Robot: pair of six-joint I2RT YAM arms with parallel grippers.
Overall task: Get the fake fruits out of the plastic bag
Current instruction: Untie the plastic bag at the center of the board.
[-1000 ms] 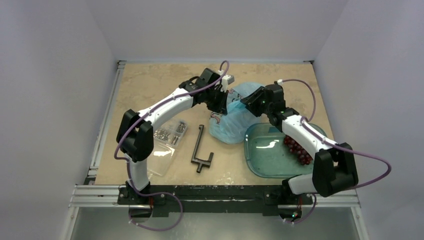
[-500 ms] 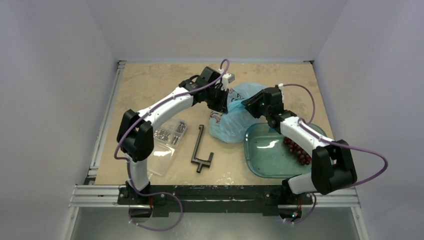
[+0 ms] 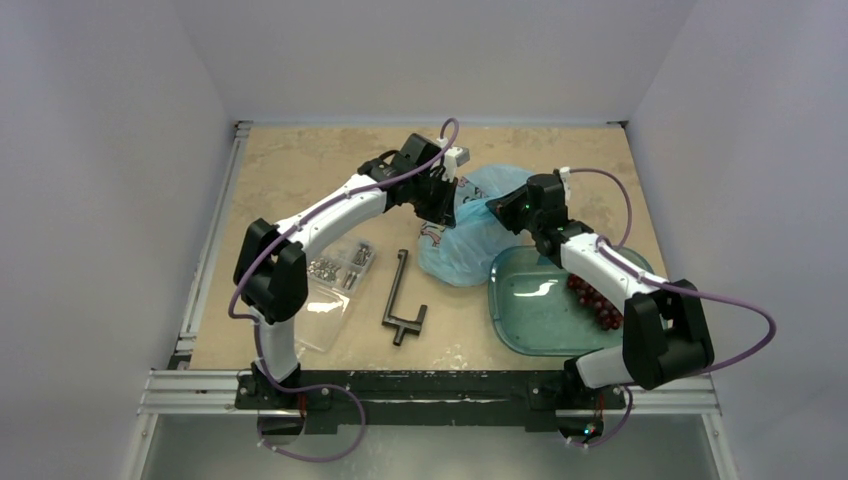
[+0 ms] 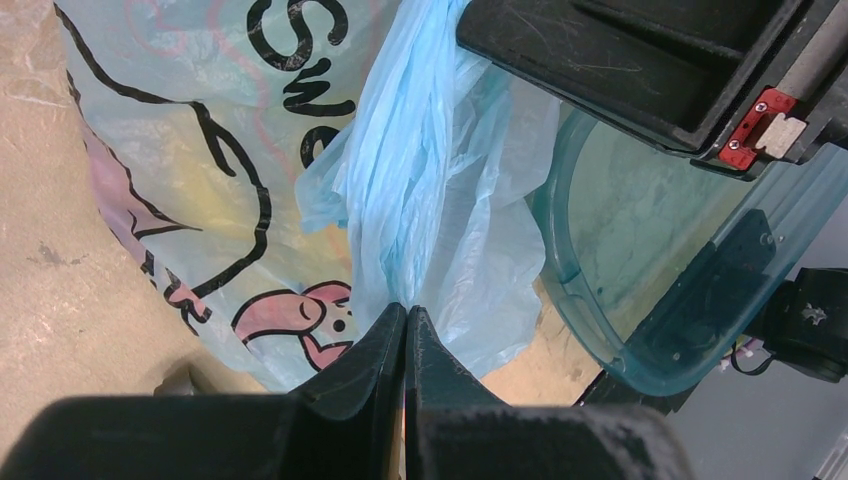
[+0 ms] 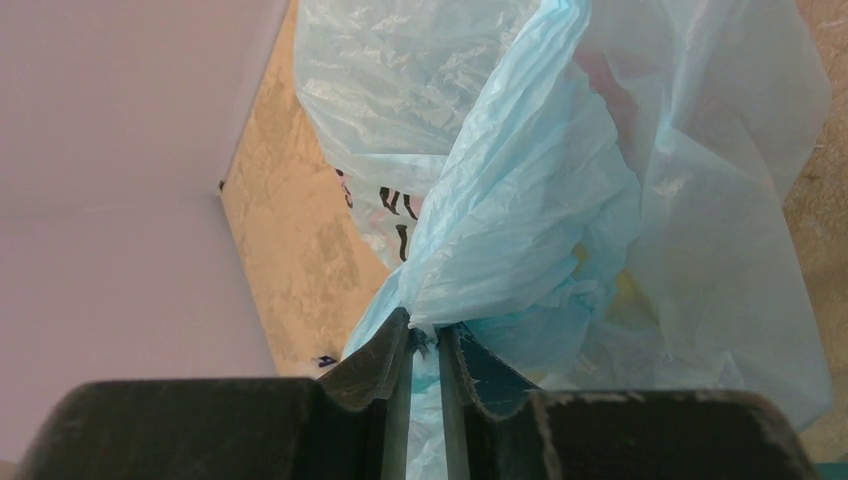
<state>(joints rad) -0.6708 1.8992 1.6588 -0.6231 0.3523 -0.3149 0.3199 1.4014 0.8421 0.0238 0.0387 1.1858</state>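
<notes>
Pale walls stood around a sandy brown table (image 3: 300, 170). A green tray (image 3: 530, 320) sat on it, and the plastic bag (image 3: 468, 245) lay just beside the tray, on its far left side and touching its rim.

The left gripper (image 4: 405, 318) was squeezed tight on a twisted blue strip of the bag, on the side away from the tray. The right gripper (image 5: 425, 338) was closed to a thin slit with a bunch of the bag pinched in it, on the side near the tray. It looked like each arm held one side so they could pull the bag's mouth open and let the fruits come out.

The bag was thin, crinkly and light blue. You could see partly through it. It had black letters and a pink and red picture on it. A faint yellow spot showed through, but I could not tell what it was.

A dark red grape bunch (image 3: 597, 300) lay in the tray, on its right side. Well to the left of the tray were a black tool (image 3: 400, 300) and a clear box of screws (image 3: 335, 275).
</notes>
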